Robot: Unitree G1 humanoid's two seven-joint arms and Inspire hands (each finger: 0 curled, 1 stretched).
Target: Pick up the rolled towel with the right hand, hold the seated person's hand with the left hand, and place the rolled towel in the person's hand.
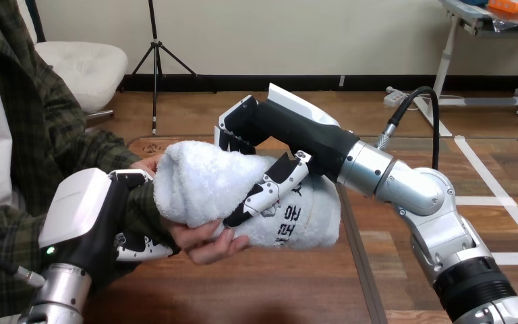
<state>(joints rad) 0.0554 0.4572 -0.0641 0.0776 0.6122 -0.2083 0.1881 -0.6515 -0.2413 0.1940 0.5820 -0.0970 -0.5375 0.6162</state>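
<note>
Nearest the camera, the person's wrist (145, 206) is clasped by the left robot hand (111, 209). The rolled towel (202, 185) — long axis lying left to right — is gripped from the side by the right robot hand (280, 135), thumb and fingers curled round it, and rests on the person's hand (206, 243) — release is judged next.

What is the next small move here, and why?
Probably open the right robot hand and let go. The rolled towel already lies on the person's hand, which curls up under it, while the right robot hand is wrapped round the towel. The left robot hand is curled round the person's wrist, so the palm looks steadied for the release.
</note>
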